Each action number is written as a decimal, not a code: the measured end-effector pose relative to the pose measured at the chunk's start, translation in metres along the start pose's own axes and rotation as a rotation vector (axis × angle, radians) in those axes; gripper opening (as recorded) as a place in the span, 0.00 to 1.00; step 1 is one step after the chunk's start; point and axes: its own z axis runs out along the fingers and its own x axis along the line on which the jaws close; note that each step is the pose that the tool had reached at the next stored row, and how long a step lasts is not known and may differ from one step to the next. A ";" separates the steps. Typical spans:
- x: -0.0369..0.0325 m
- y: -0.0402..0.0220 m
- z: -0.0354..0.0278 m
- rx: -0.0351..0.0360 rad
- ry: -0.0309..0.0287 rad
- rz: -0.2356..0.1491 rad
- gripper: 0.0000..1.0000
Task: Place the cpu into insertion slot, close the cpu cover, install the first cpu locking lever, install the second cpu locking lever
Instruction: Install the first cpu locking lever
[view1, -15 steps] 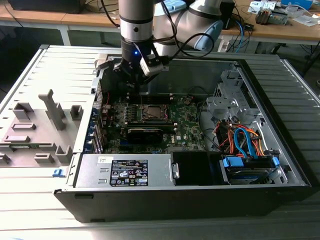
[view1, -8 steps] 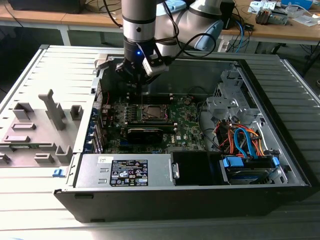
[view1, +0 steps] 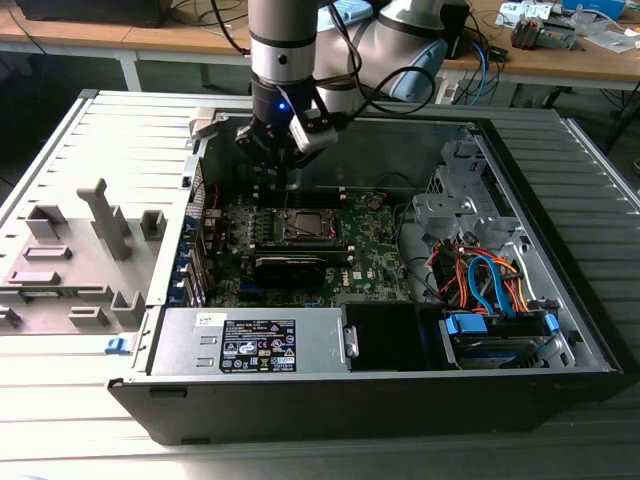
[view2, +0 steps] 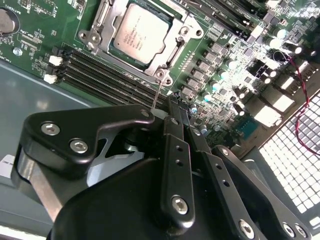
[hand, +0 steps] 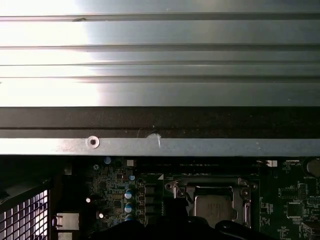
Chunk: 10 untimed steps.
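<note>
The cpu (view2: 140, 32), a square with a silver-grey top, lies in the insertion slot (view2: 99, 22) on the green motherboard. The slot's contact field is hidden under it. The silver cpu cover (view2: 177, 50) lies flat around the chip, which shows through its window. A thin metal locking lever (view2: 157, 92) rises from the socket's corner to the tips of my gripper (view2: 176, 107), whose black fingers are together. I cannot tell whether the lever is pinched or only touched. In the exterior view my gripper (view1: 280, 165) hangs just behind the socket (view1: 303, 226). The first wrist view shows the cpu (hand: 212, 209) under the cover.
Black memory slots (view2: 100, 75) run beside the socket. A long black card (view1: 290, 265) lies in front of it. A power supply (view1: 250, 345) and a cable bundle (view1: 480, 280) fill the case's front and the exterior view's right. The case wall (hand: 160, 145) stands close behind the gripper.
</note>
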 end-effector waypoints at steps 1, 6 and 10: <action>-0.0005 0.0000 0.0000 0.0000 0.0000 0.000 0.11; -0.0027 0.0000 0.0000 0.0000 0.0000 0.000 0.11; -0.0048 0.0000 0.0000 0.0000 0.0001 0.000 0.11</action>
